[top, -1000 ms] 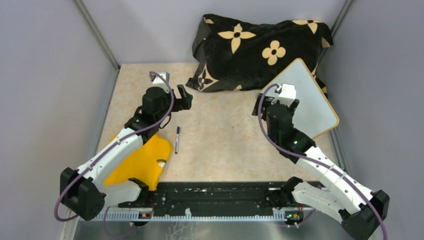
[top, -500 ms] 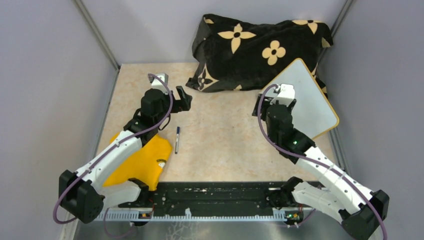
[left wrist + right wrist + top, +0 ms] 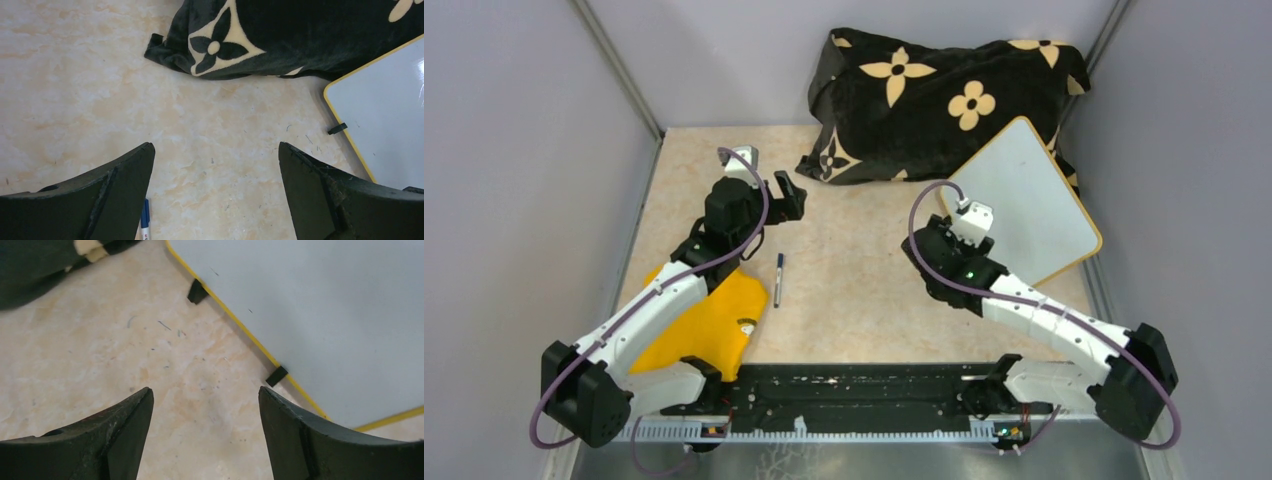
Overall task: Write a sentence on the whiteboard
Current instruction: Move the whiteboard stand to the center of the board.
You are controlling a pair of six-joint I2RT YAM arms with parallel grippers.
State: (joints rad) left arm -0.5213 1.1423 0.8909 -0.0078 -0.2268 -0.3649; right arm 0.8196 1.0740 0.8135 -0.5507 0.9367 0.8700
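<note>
The whiteboard (image 3: pixel 1036 200) is white with a yellow rim and lies tilted at the right of the table, its top corner on the black cloth. The right wrist view shows its blank face (image 3: pixel 325 310) and two black feet, and the left wrist view shows its edge (image 3: pixel 385 125). A blue-capped marker (image 3: pixel 778 279) lies on the table left of centre, and its tip (image 3: pixel 145 225) peeks out beside my left finger. My left gripper (image 3: pixel 790 197) (image 3: pixel 215 147) hovers open and empty beyond the marker. My right gripper (image 3: pixel 929 240) (image 3: pixel 205 390) is open and empty over bare table, just left of the board.
A black flowered cloth (image 3: pixel 944 95) is heaped at the back, partly under the whiteboard. A yellow cloth (image 3: pixel 709 320) lies under my left arm near the front. Grey walls close in on both sides, and a black rail (image 3: pixel 854 395) runs along the near edge.
My right arm has moved down and slightly toward me, and still hides part of the whiteboard's left edge. The left arm has barely moved. Both grippers stay open.
</note>
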